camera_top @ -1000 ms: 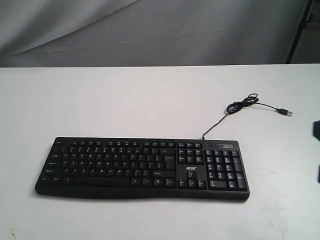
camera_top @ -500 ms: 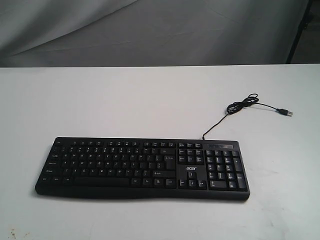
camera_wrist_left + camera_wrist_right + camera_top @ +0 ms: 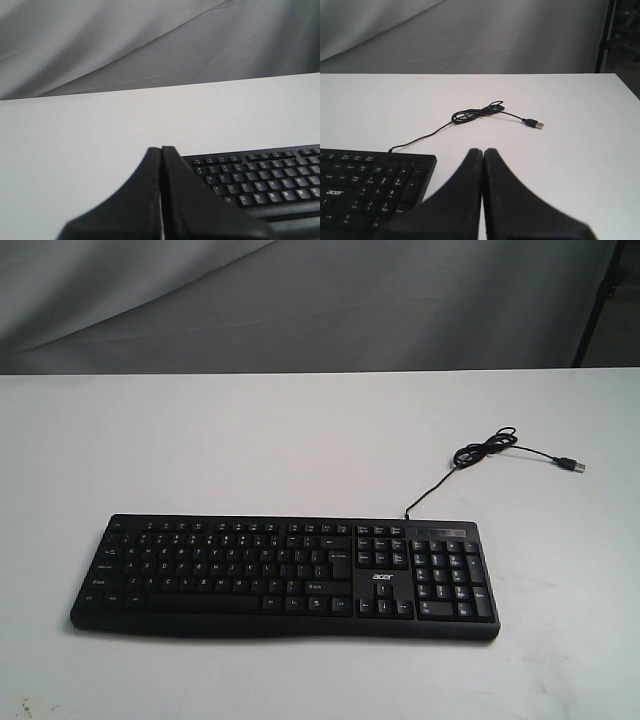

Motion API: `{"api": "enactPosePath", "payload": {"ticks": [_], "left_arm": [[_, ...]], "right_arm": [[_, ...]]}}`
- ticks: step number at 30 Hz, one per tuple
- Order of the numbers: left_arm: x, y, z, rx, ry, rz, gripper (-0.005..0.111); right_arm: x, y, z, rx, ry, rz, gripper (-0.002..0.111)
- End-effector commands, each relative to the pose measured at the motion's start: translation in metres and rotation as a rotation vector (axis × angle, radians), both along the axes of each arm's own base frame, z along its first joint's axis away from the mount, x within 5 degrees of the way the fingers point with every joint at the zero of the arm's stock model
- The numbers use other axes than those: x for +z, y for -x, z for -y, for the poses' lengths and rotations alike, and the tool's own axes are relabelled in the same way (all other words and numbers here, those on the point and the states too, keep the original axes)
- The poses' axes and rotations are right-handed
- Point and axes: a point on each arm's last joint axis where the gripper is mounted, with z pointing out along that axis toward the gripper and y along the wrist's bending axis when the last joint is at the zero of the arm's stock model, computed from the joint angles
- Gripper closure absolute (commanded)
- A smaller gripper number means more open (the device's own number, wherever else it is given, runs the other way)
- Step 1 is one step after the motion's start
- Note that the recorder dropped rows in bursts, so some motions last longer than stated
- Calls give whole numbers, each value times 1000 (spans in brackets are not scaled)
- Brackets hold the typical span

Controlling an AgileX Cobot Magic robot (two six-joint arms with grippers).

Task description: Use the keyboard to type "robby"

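Bright, even light; the keyboard [image 3: 285, 575] casts only a thin soft shadow.

Exterior view: front, raised, angled down across the surface [image 3: 300, 440] toward the backdrop [image 3: 300, 300]. Both wrist views sit low, facing likewise; all share the keyboard [image 3: 285, 575].

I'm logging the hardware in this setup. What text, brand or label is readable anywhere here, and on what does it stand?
"acer": small white logo on the black keyboard, above the arrow keys and next to the number pad; it also shows in the right wrist view.
Key legends: white marks on the keys, too small and blurred to read.
USB plug: no readable marking.
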Motion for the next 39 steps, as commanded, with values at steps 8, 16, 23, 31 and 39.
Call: {"api": "enactPosePath", "payload": {"ticks": [8, 16, 23, 31, 39], "left_arm": [[-1, 0, 0, -5, -2, 0, 107], [-1, 0, 0, -5, -2, 0, 107], [-1, 0, 0, -5, -2, 0, 107], [-1, 0, 0, -5, -2, 0, 107], [-1, 0, 0, -5, -2, 0, 107]], "right_arm": [[-10, 4, 1, 1, 24, -59, 108], [-11, 5, 0, 7, 31, -71, 108], [-11, 5, 0, 6, 31, -73, 108], [-11, 5, 0, 6, 30, -73, 108], [-11, 5, 0, 6, 30, -73, 108]]}}
